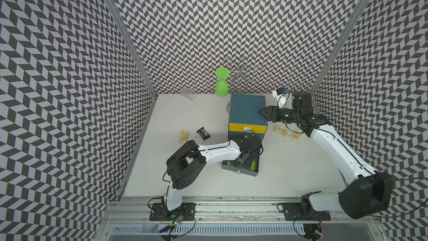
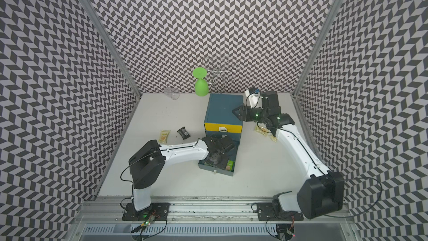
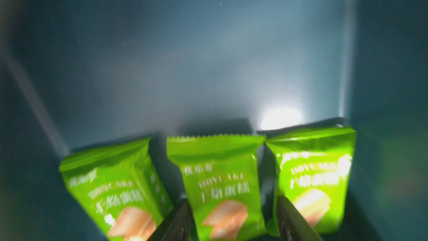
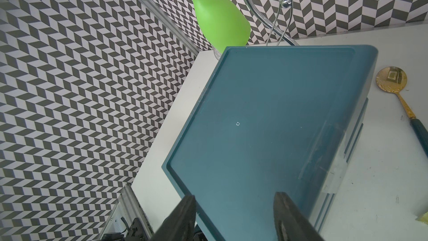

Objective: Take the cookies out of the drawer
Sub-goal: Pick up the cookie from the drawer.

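The blue bottom drawer (image 1: 238, 172) stands pulled out from the blue cabinet (image 1: 246, 110). Three bright green cookies packets (image 3: 220, 181) lie side by side on its floor. My left gripper (image 3: 234, 207) is down inside the drawer, open, with its fingers on either side of the middle packet. One green packet (image 1: 253, 165) shows on each side of the left wrist in the top left view. On the table lie a pale yellow packet (image 1: 184, 136), a black packet (image 1: 203, 133) and two yellow packets (image 1: 281, 130) right of the cabinet. My right gripper (image 1: 260, 111) hovers open and empty over the cabinet's top right edge.
The cabinet's yellow upper drawer (image 1: 246, 128) is closed. Behind the cabinet a green wine glass (image 1: 221, 86) hangs upside down on a chrome rack (image 1: 240, 73). A clear glass (image 1: 188, 93) lies at the back. A gold spoon (image 4: 393, 82) lies beside the cabinet.
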You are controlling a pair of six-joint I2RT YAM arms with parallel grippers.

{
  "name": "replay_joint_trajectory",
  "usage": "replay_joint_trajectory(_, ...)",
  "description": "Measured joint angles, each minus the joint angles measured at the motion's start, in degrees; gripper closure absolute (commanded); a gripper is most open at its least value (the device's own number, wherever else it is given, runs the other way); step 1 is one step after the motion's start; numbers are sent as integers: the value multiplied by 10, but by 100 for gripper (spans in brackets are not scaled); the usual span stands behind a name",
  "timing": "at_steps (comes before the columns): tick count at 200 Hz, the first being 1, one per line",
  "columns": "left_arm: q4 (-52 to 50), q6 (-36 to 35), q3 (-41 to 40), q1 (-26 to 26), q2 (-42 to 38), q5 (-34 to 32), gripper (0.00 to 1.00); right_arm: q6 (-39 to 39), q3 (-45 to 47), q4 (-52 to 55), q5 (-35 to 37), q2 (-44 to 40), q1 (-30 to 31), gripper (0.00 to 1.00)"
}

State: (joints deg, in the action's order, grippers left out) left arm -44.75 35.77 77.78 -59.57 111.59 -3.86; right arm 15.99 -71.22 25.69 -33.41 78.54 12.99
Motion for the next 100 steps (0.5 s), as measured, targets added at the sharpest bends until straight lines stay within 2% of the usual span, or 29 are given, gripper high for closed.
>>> replay_joint_trajectory(29, 3, -1, 0, 2, 4, 2, 42, 0, 2, -2, -1, 0, 0, 42)
replay_joint_trajectory(66, 8, -5, 0, 6, 9, 0, 58, 0, 3, -4, -5, 0, 0, 42)
replay_joint_trajectory(100, 6, -8, 8, 7, 12, -5, 65, 0, 9, -4, -5, 0, 0, 42)
